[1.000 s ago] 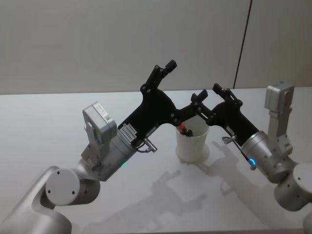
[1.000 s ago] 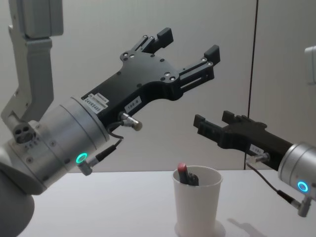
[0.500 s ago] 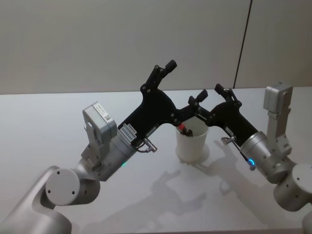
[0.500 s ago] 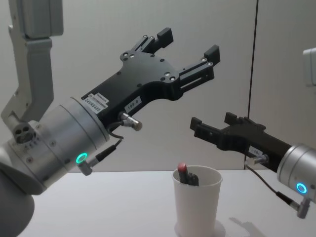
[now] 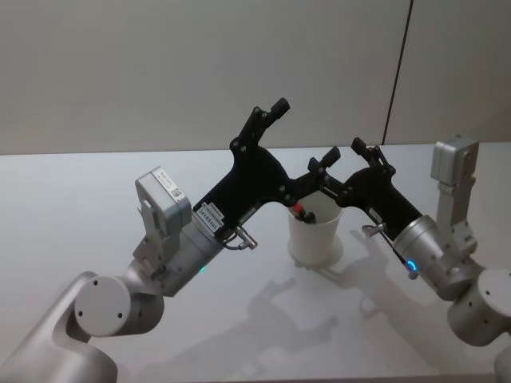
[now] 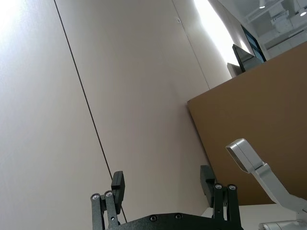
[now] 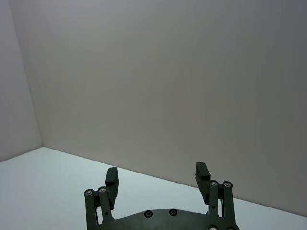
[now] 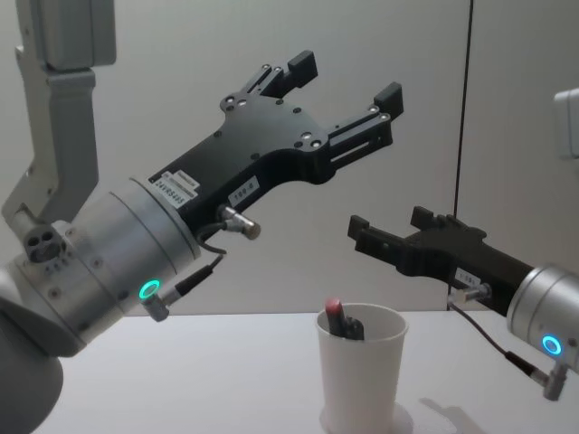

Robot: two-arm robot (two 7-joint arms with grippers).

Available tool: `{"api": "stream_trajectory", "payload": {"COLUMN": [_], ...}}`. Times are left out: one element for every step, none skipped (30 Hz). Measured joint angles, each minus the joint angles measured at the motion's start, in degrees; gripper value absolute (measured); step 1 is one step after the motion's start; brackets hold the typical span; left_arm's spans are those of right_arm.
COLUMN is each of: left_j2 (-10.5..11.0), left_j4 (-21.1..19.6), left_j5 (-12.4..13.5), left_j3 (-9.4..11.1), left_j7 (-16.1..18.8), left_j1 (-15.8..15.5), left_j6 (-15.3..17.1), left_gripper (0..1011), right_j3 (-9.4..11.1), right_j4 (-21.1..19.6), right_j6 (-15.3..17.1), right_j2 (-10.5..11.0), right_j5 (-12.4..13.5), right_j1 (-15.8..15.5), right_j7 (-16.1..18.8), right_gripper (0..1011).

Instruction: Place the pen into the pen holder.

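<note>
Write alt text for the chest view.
A white paper cup stands on the table with a red-tipped pen inside. The left pincer and right pincer hang open and empty above it.

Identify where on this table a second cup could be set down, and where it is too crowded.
Free: the bare table to the robot's left of the pen holder, and the strip in front of it. Crowded: above the cup, where the open left gripper and open right gripper hang; the pen stands inside.
</note>
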Motion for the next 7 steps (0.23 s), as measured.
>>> {"api": "stream_trajectory", "payload": {"left_j2": [0.0,0.0,0.0,0.0,0.0,0.0,0.0], "left_j4": [0.0,0.0,0.0,0.0,0.0,0.0,0.0], "left_j5": [0.0,0.0,0.0,0.0,0.0,0.0,0.0], "left_j3": [0.0,0.0,0.0,0.0,0.0,0.0,0.0], "left_j7": [0.0,0.0,0.0,0.0,0.0,0.0,0.0], "left_j1": [0.0,0.0,0.0,0.0,0.0,0.0,0.0], "left_j6": [0.0,0.0,0.0,0.0,0.0,0.0,0.0], "left_gripper": [1000,1000,999,1000,1000,1000,1000], "right_j3": [0.0,0.0,0.0,0.0,0.0,0.0,0.0], "right_j4": [0.0,0.0,0.0,0.0,0.0,0.0,0.0], "right_j6": [0.0,0.0,0.0,0.0,0.0,0.0,0.0], "right_j2": [0.0,0.0,0.0,0.0,0.0,0.0,0.0], "right_j5": [0.0,0.0,0.0,0.0,0.0,0.0,0.0], "right_j1": [0.0,0.0,0.0,0.0,0.0,0.0,0.0], "right_j7": [0.0,0.0,0.0,0.0,0.0,0.0,0.0], "right_gripper": [1002,1002,1002,1002,1002,1002,1002]}}
